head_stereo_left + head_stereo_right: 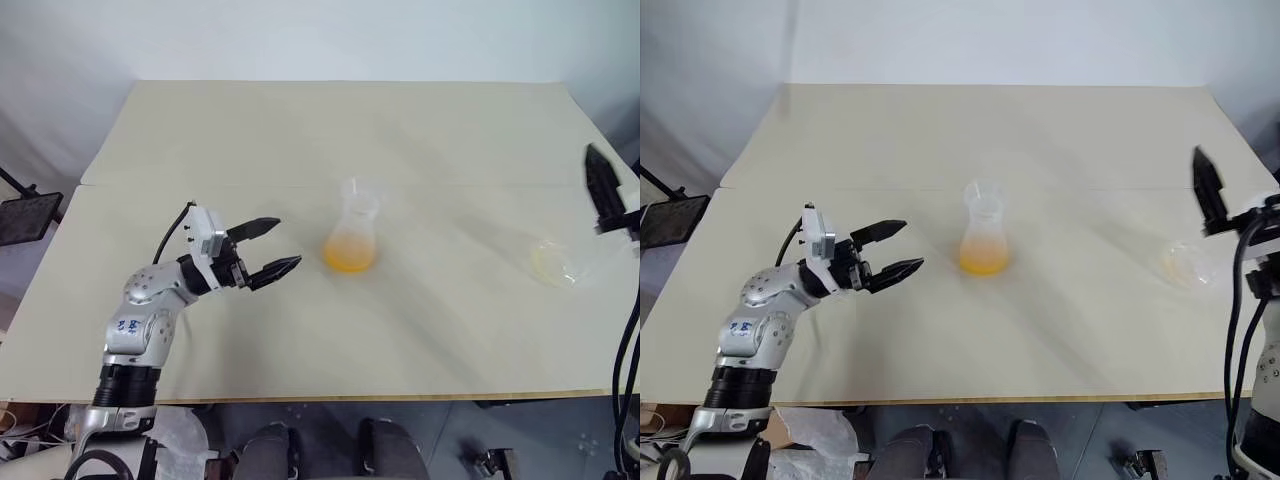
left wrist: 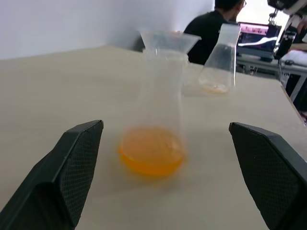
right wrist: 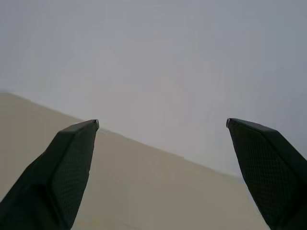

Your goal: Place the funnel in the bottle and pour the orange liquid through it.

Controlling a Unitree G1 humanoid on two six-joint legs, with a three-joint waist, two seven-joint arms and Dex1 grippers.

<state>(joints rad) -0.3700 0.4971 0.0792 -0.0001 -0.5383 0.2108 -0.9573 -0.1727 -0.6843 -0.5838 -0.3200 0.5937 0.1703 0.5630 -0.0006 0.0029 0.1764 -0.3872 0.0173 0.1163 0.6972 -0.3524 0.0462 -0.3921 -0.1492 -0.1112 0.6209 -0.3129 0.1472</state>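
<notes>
Closest in, the left gripper (image 1: 270,248) hovers over the near left part of the table (image 1: 300,130), its two black fingers spread wide and pinching nothing, aimed toward the middle. Just beyond those fingertips, clear of them, the bottle (image 1: 353,240) stands upright at the centre of the table, and the orange liquid (image 1: 350,255) sits as a shallow pool in its wide base. The funnel (image 1: 360,190) is seated in the bottle's neck, its cone flaring above the rim; the left wrist view shows that plainly.

Off to the right, well apart from the bottle, a second clear flask (image 1: 556,262) rests near the table's right edge with only a faint yellowish trace at its bottom. Above it, the right gripper (image 1: 1208,190) is raised clear of the table, fingers wide apart and empty, pointing toward the pale wall (image 3: 192,57).

Past the right edge, a person in dark clothing (image 2: 211,33) sits by a lit screen (image 2: 256,36).
</notes>
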